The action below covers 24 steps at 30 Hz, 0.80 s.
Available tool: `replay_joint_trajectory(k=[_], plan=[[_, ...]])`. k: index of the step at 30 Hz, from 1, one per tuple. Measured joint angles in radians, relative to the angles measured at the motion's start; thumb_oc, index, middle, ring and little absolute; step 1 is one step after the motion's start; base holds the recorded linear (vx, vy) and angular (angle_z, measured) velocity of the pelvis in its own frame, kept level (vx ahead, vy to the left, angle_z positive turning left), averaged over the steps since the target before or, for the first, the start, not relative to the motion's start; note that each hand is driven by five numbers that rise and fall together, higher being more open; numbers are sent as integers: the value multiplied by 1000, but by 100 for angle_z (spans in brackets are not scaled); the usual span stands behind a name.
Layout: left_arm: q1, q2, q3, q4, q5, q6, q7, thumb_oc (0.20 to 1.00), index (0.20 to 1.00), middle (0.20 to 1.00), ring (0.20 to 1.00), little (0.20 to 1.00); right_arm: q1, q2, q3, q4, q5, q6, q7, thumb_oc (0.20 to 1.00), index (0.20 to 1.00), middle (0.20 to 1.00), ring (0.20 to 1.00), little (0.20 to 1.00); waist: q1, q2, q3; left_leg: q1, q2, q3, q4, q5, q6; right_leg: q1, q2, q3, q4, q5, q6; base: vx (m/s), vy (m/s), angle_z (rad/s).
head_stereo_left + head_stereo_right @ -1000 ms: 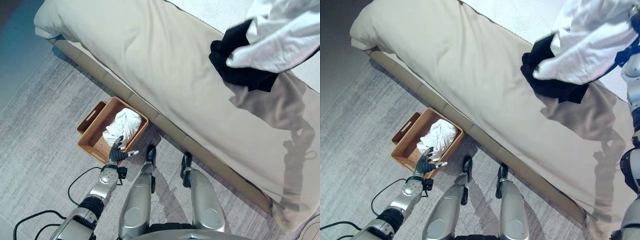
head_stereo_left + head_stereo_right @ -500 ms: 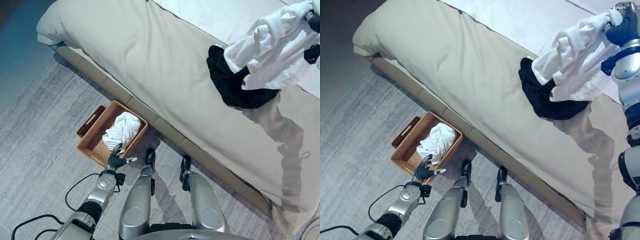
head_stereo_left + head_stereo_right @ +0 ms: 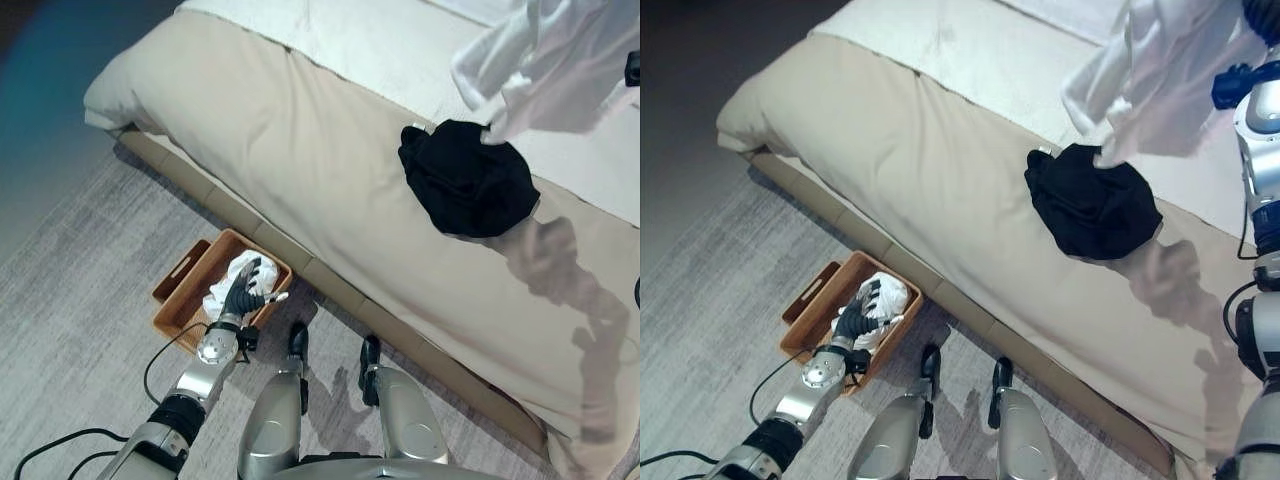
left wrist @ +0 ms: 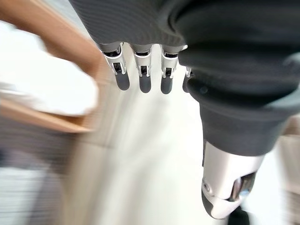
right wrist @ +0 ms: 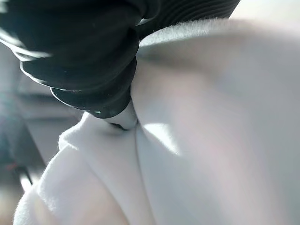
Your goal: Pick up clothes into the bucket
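Note:
A white garment [image 3: 1145,70] hangs in the air over the bed at the upper right, with my right hand [image 3: 1262,15] shut on its top; in the right wrist view the cloth [image 5: 211,131] bunches against the hand's dark cover [image 5: 93,70]. Below it a black garment [image 3: 465,180] lies crumpled on the bed. A brown wicker basket [image 3: 178,295] stands on the floor against the bed's side with a white cloth [image 3: 892,293] in it. My left hand [image 3: 243,290] hovers over the white cloth in the basket, fingers [image 4: 143,77] straight and holding nothing.
The bed [image 3: 300,130] with its beige cover runs diagonally across the view, its low edge right behind the basket. Grey carpet [image 3: 80,270] spreads to the left of the basket.
The right hand has lifted the white garment higher, off the black one. The left hand has risen from the basket's near rim to over the white cloth. The camera has shifted.

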Motion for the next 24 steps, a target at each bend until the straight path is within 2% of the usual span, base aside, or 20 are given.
replay_joint_trajectory(k=[5, 7, 14, 18, 24], plan=[[-80, 51, -1, -146, -27, 5, -23, 1000, 1000, 1000, 1000, 1000, 45, 14, 0, -85, 7, -3, 8, 200, 200, 200, 200, 200, -21, 3, -69, 52, 2, 8, -21, -7, -2, 58, 3, 2, -43, 3, 6, 85, -12, -4], [-107, 83, -1, -240, -28, 8, -31, 1000, 1000, 1000, 1000, 1000, 141, 19, 1, -179, 6, -2, 40, 200, 200, 200, 200, 200, -34, 2, -114, 91, 6, 16, -37, -16, 1, 95, 7, 9, -68, 4, 7, 79, -27, -11], [-230, 134, -22, -352, -38, 22, -58, 1000, 1000, 1000, 1000, 1000, 361, 38, 11, -299, 17, 5, 172, 200, 200, 200, 200, 200, -64, 6, -195, 161, 14, 35, -61, -32, -3, 170, 20, 22, -110, 4, 8, 64, -23, -9], [-290, 131, -76, -352, -47, 40, -75, 1000, 1000, 1000, 1000, 1000, 426, 6, 55, -359, 16, 43, 265, 200, 200, 200, 200, 200, -82, 11, -213, 195, 21, 40, -72, -33, -4, 212, 29, 23, -144, 13, 13, 23, -18, -5], [-400, 156, -167, -360, -67, 60, -105, 1000, 1000, 1000, 1000, 1000, 454, -94, 165, -472, 13, 67, 398, 200, 200, 200, 200, 200, -93, 21, -232, 231, 25, 39, -83, -34, -6, 259, 34, 21, -178, 15, 13, 3, -6, 1]])
